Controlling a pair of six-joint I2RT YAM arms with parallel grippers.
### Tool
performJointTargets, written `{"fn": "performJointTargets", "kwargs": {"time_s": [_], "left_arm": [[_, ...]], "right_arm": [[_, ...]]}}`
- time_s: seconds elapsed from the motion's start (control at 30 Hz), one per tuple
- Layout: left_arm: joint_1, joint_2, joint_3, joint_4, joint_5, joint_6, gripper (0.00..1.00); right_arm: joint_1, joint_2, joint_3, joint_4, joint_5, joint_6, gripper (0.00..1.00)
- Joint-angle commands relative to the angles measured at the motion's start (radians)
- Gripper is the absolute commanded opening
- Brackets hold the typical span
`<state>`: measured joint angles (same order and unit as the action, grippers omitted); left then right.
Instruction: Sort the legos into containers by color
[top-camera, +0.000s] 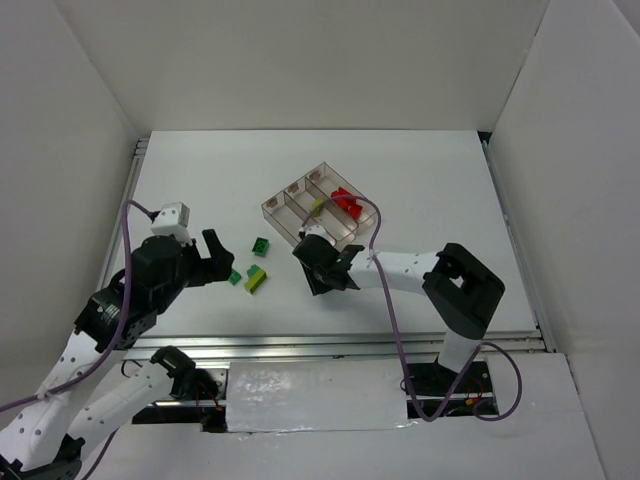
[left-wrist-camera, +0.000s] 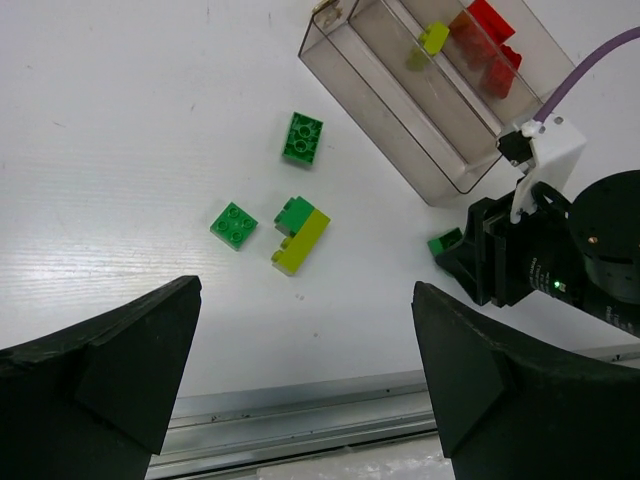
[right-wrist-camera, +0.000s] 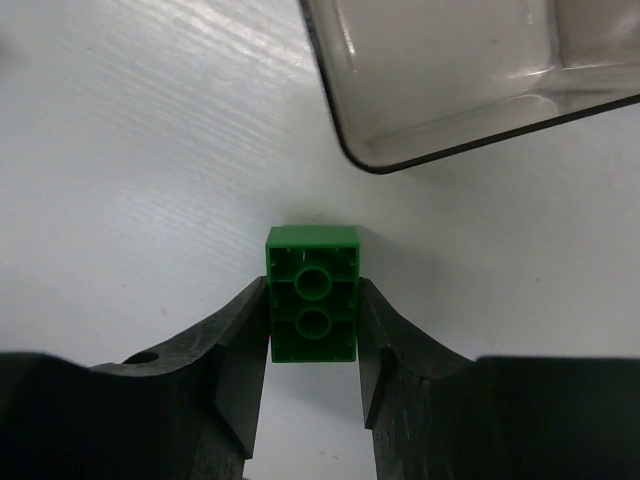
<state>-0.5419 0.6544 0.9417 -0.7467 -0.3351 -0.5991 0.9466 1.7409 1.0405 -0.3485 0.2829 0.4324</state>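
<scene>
Room: plain white panel walls (top-camera: 300, 60) stand along the far, left and right sides.
Surface: a white matt table (top-camera: 430, 180) with a faint grain. A silver metal rail (top-camera: 330, 348) runs along its near edge.
Arms: white-and-black links trailing purple cables (top-camera: 388, 300). The left arm's lower links are cut off at the picture's edge.
Tray: a clear, brownish-tinted plastic tray (top-camera: 281, 213) (left-wrist-camera: 380, 95) (right-wrist-camera: 440, 90) with three long compartments sits askew just beyond the table's middle.
Left gripper (top-camera: 222, 258) (left-wrist-camera: 305, 330): hangs over the table's left half with its black jaws spread wide and nothing between them.
Right gripper (right-wrist-camera: 312, 300): clamped on a small dark green plastic brick (right-wrist-camera: 312, 262) (left-wrist-camera: 445, 243), with a finger pressed against each long side, just off the tray's near corner.
Red bricks (top-camera: 346, 203) (left-wrist-camera: 487, 45): a small cluster in the tray's right compartment.
Yellow-green brick (top-camera: 316, 207) (left-wrist-camera: 432, 38): lies in the middle compartment.
Loose bricks: a long yellow-green bar (left-wrist-camera: 303, 243) (top-camera: 257, 281) touches a dark green block (left-wrist-camera: 295, 213). A green square plate (left-wrist-camera: 234, 224) lies just left of them. A green studded brick (left-wrist-camera: 303, 137) (top-camera: 261, 246) lies nearer the far edge. All four lie left of the tray.
Writing: tan tags (top-camera: 295, 188) at the tray's far end are too small to read.
Hidden: from overhead the clamped brick is covered by the right gripper. Whether it rests on the table or is lifted cannot be told.
</scene>
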Motion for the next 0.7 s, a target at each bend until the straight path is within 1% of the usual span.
{"fn": "performJointTargets", "kwargs": {"time_s": [0.0,0.03,0.1,0.13,0.2,0.27,0.3,0.33,0.37,0.4,0.47,0.57,0.6,0.67], "left_arm": [[-0.006,0.025,-0.015,0.021,0.005,0.032,1.0],[-0.003,0.028,-0.014,0.023,0.002,0.032,1.0],[-0.003,0.021,-0.018,0.024,-0.001,0.03,0.99],[-0.003,0.014,-0.021,0.026,-0.005,0.027,1.0],[-0.003,-0.009,-0.032,0.033,-0.01,0.019,1.0],[-0.003,-0.029,-0.041,0.038,-0.012,0.018,1.0],[-0.001,-0.032,-0.041,0.041,-0.01,0.016,0.99],[-0.001,-0.035,-0.043,0.043,-0.007,0.016,0.99],[0.0,-0.035,-0.043,0.043,-0.008,0.016,1.0],[0.003,-0.036,-0.043,0.043,-0.008,0.016,0.99],[0.005,-0.041,-0.044,0.04,-0.01,0.012,1.0],[0.007,-0.055,-0.052,0.047,-0.005,0.012,0.99],[0.008,-0.061,-0.052,0.049,-0.004,0.013,0.99],[0.008,-0.065,-0.053,0.05,-0.002,0.013,0.99]], "right_arm": [[0.03,-0.079,0.004,0.037,-0.068,0.002,0.04],[0.034,-0.118,0.006,0.034,-0.079,0.009,0.0],[0.043,-0.167,0.001,0.045,-0.138,0.012,0.0],[0.041,-0.216,-0.002,0.054,-0.149,0.019,0.0],[0.04,-0.256,0.013,0.054,-0.163,0.008,0.0],[0.034,-0.27,0.065,0.028,-0.102,-0.027,0.0],[0.009,-0.259,0.091,0.011,-0.081,-0.044,0.0],[-0.014,-0.212,0.161,-0.038,-0.068,-0.07,0.0],[-0.035,-0.183,0.199,-0.059,-0.076,-0.083,0.0],[-0.087,-0.125,0.26,-0.088,-0.089,-0.107,0.01],[-0.147,-0.071,0.318,-0.116,-0.119,-0.118,0.02],[-0.18,0.006,0.397,-0.122,-0.139,-0.145,0.1],[-0.202,0.044,0.445,-0.144,-0.139,-0.152,0.16],[-0.221,0.081,0.496,-0.17,-0.155,-0.159,0.19]]}}
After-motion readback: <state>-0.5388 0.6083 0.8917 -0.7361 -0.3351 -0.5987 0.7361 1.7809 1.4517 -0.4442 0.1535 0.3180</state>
